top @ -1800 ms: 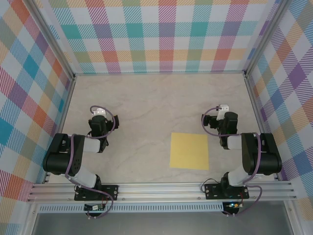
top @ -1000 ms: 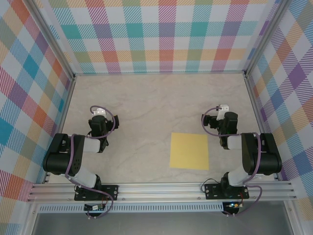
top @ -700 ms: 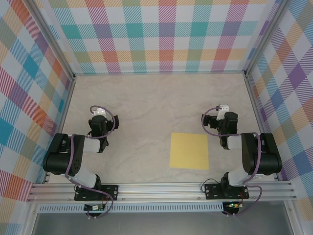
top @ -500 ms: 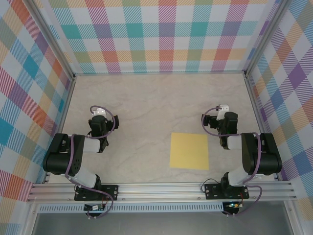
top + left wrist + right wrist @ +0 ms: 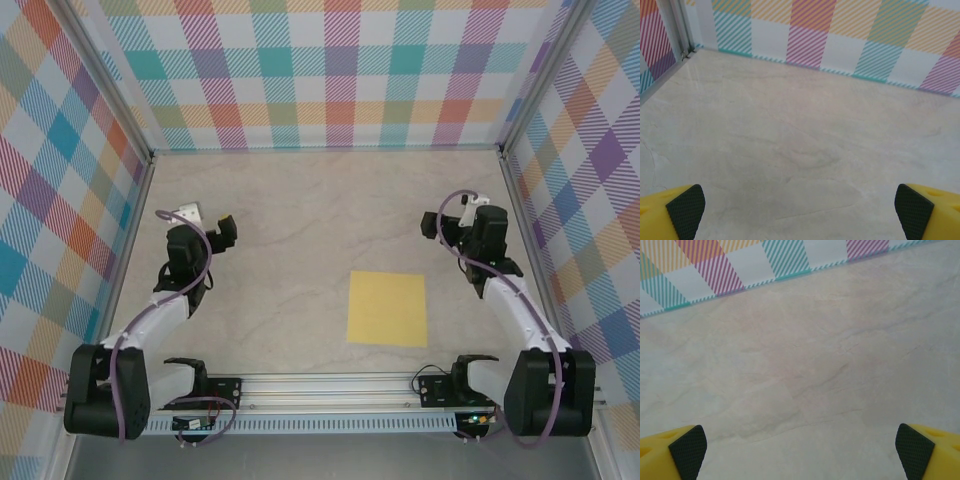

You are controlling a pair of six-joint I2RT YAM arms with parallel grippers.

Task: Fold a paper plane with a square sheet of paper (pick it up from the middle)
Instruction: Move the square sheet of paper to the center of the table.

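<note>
Both arms have unfolded from their tucked pose, and the wrists now sit further up the top view. The square sheet of paper point(image 5: 387, 308) lies flat on the table point(image 5: 300, 230), lower right of centre, apart from both arms. The left gripper point(image 5: 800, 212) is spread wide and empty. The right gripper point(image 5: 800, 450) is the same. A checked wall point(image 5: 330, 80) runs across the top.

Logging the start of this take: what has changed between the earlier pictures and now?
Both arms unfolded from their tucked pose and lifted their grippers higher over the table. The left gripper and the right gripper now have their fingers spread wide and hold nothing. The right gripper also shifted a little away from the bases and to the right. The yellow paper lies flat in the same spot, untouched.
</note>
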